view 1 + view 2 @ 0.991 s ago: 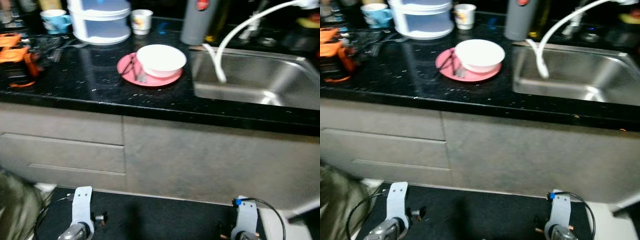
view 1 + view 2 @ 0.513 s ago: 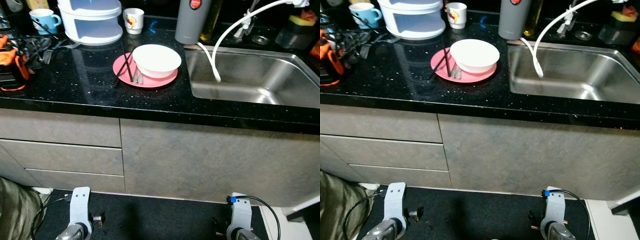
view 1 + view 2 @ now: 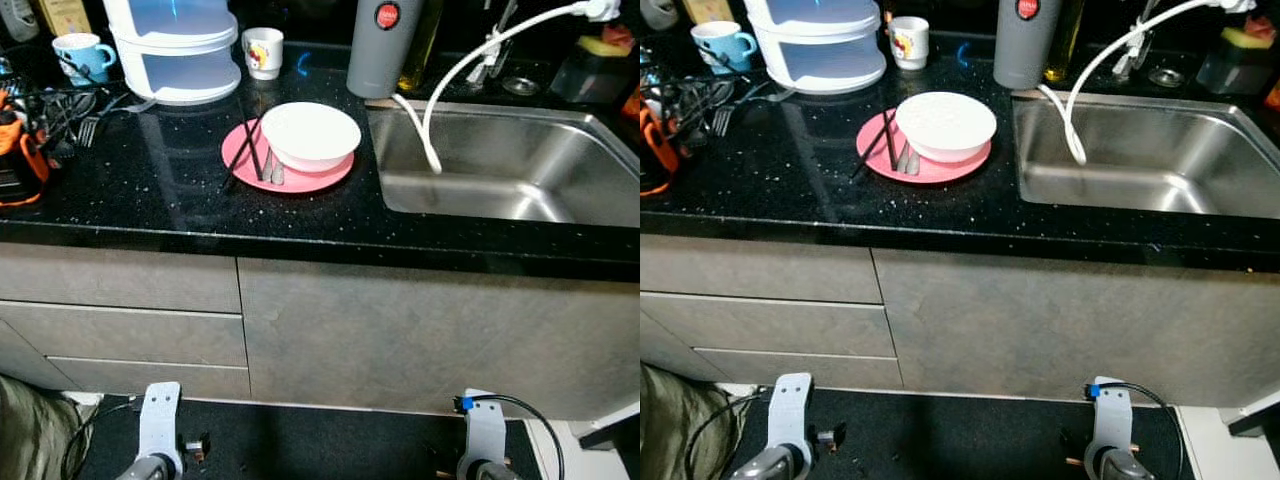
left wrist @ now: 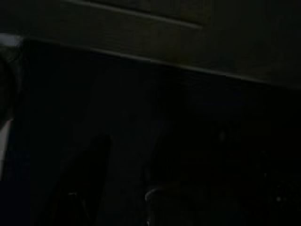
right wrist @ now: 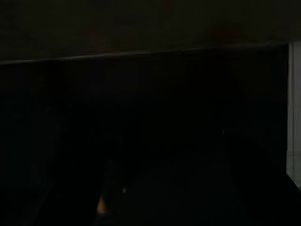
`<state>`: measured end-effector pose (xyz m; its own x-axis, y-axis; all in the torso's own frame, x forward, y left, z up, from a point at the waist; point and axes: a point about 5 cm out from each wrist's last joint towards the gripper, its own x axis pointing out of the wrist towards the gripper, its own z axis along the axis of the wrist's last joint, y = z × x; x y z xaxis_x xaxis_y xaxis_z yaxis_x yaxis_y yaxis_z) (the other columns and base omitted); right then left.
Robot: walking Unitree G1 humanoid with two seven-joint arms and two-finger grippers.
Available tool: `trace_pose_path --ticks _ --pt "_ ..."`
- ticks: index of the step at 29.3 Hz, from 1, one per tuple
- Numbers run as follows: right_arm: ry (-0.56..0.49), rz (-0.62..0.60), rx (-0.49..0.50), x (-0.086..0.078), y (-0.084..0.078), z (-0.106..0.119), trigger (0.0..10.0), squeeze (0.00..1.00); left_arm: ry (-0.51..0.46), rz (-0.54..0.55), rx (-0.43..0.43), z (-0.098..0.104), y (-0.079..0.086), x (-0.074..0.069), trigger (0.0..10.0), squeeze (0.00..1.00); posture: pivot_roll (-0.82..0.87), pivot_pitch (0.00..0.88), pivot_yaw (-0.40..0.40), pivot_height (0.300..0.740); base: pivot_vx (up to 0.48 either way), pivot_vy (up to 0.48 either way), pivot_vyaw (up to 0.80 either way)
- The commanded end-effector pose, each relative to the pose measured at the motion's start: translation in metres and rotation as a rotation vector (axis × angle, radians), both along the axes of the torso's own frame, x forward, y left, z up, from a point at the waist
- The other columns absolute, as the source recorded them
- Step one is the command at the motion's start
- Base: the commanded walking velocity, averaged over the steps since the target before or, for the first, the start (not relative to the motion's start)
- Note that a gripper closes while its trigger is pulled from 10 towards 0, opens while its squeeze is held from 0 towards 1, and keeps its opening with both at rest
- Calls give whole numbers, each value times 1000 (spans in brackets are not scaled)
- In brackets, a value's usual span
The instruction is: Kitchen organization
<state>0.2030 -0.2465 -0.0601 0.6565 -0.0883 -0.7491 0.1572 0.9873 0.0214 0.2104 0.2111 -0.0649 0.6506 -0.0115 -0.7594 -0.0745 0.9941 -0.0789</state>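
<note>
No brand or writing can be read: the tall grey flask (image 3: 378, 45) at the top centre of the frame bears a round red badge whose marks are too small to make out, and the small white cup (image 3: 262, 52) to its left carries a colourful picture that is likewise unclear. The counter (image 3: 150, 190) is glossy black stone with pale flecks, running across the upper half of the frame above flat grey cabinet fronts (image 3: 400, 330) with three drawers at the left. In the middle of it sits a pink plate (image 3: 240, 160) holding a white bowl (image 3: 310, 134), with dark chopsticks (image 3: 248, 150) and a spoon lying on the plate beside the bowl. Behind, at upper left, stand a white two-tier container (image 3: 175, 50) and a blue mug (image 3: 78, 55), with black cables and an orange device (image 3: 12, 160) at the left edge. A steel sink (image 3: 560, 185) fills the upper right, a white hose (image 3: 450, 90) dangling into it. The floor below is dark. Both arms hang idle at the bottom of the frame, the left hand and the right hand only partly in sight, so I cannot tell whether they are wide or narrow; the wrist views are nearly black.
</note>
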Motion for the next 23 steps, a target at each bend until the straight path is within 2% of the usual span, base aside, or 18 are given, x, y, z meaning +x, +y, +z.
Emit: trace_pose_path --ticks 1,9,17,21,23 --pt "5 13 10 1 7 -1 10000 0 49 6 21 -6 8 -12 10000 0 32 101 -25 740 285 0 0" --pt "5 9 9 1 7 -2 10000 0 47 -2 30 -5 7 -10 10000 0 31 104 -21 740 271 0 0" --pt "12 3 3 1 7 -2 10000 0 44 12 37 -3 8 -7 10000 0 32 105 -19 740 0 0 0" --pt "20 -7 3 0 7 -2 10000 0 37 -14 8 -2 6 -6 10000 0 32 105 -19 740 0 0 0" --pt "35 2 1 0 7 -3 10000 0 44 -24 11 -3 5 -7 10000 0 32 108 -19 740 0 -443 -759"
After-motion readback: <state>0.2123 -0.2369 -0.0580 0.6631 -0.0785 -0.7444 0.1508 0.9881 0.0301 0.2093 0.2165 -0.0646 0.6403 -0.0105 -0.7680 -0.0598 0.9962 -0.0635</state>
